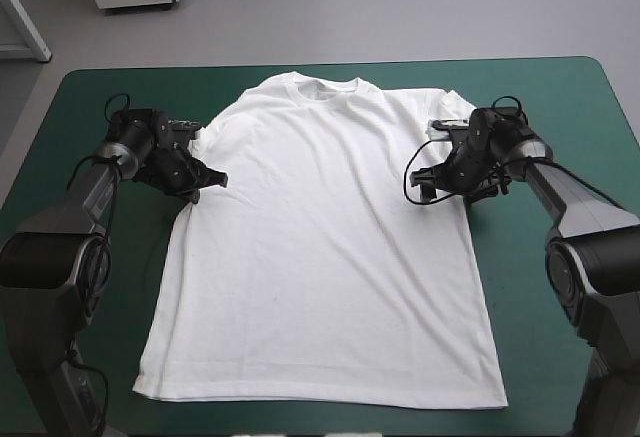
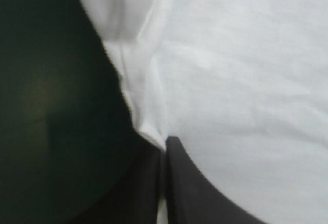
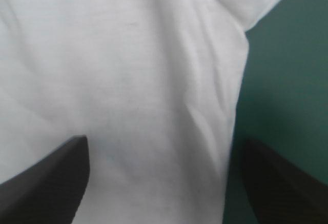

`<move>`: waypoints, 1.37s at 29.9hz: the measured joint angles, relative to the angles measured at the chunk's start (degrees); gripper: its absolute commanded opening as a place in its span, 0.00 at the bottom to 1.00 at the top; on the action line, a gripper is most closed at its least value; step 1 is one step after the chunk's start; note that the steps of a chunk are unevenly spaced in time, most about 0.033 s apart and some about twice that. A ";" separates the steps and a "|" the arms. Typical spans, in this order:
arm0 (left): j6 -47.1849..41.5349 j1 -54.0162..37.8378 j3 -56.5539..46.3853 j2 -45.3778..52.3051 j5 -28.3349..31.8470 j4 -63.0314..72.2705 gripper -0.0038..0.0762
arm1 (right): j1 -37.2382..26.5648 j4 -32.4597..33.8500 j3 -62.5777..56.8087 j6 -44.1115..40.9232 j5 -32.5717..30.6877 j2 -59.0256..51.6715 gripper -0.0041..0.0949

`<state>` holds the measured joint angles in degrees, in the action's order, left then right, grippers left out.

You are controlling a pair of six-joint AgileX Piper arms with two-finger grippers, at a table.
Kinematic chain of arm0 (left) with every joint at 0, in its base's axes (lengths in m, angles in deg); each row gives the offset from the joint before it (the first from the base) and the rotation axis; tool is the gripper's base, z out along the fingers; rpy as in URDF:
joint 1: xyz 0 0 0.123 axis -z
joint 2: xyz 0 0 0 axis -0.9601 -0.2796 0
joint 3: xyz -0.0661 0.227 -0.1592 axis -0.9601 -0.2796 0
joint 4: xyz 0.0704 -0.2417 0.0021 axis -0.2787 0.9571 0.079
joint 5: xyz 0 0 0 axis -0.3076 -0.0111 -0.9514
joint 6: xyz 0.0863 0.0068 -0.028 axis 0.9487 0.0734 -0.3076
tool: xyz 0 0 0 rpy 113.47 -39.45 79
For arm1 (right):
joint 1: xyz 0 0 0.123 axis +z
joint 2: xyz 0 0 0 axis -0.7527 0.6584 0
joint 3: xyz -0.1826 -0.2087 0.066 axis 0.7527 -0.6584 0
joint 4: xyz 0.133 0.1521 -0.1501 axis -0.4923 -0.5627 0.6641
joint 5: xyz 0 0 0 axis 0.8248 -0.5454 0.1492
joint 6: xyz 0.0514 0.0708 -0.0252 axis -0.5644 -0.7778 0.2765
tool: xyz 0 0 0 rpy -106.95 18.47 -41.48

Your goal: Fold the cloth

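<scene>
With the T-shirt [image 1: 320,257] flat on the table [image 1: 560,97] and the left pincer [image 2: 165,149] pinching its sleeve-side edge, the right pincer [image 3: 164,141], spread astride the opposite edge, should probably close level before either lifts.

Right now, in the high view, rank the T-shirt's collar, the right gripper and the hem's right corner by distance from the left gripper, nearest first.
From the left gripper:
1. The collar, toward the table's far edge.
2. The right gripper, across the T-shirt's chest.
3. The hem's right corner, by the near edge.
</scene>
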<state>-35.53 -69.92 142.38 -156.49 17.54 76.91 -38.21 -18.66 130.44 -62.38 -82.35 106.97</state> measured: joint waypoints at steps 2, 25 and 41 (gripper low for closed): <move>0.04 0.00 0.00 0.00 0.00 0.02 0.04 | 0.00 -0.98 1.05 0.56 -0.59 0.80 0.66; -3.35 0.00 16.31 16.47 -1.34 -3.64 0.04 | 0.00 2.90 16.71 -0.01 -2.97 -15.77 0.03; 4.03 0.00 35.68 25.50 -11.12 -3.67 0.04 | 0.00 -2.54 37.76 1.35 -10.82 -24.97 0.03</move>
<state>-31.51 -69.92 178.06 -130.99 6.41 73.24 -38.21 -21.20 168.20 -61.03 -93.16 82.00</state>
